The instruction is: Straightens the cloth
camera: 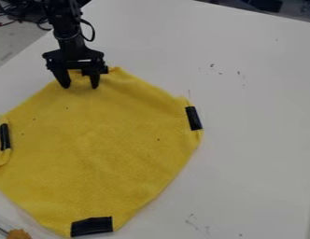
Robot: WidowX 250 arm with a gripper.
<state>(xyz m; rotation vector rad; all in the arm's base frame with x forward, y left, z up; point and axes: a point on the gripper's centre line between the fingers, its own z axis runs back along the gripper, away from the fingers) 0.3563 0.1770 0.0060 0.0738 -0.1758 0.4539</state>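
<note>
My two fingertips (66, 86) stand parted, pointing down over the top edge of the cloth, with yellow fabric visible between them; I see nothing pinched, so I read the gripper (81, 87) as released. I can't tell whether the tips touch the fabric or hang just above it. From there the yellow cloth (95, 140) spreads towards the camera and the left of the view, broad and mostly flat, with no big fold across its middle. I'd call the job nearly done. What is left, to my eye, is at the rim: the top edge is a little uneven around the fingers, there is a small bump above the right black strip (193, 118), and the side by the left black strip (4, 137) looks turned in and puckered. The lower black strip (92, 226) sits at the bottom corner, which looks blunt; whether a bit is tucked under there, I can't say. If I do more, a light tug outward at the left edge seems the useful one. Around all this lies the white table (257, 116), with dark cables (17, 16) beyond it at upper left and an orange-brown piece (19, 234) at the lower left corner.
</note>
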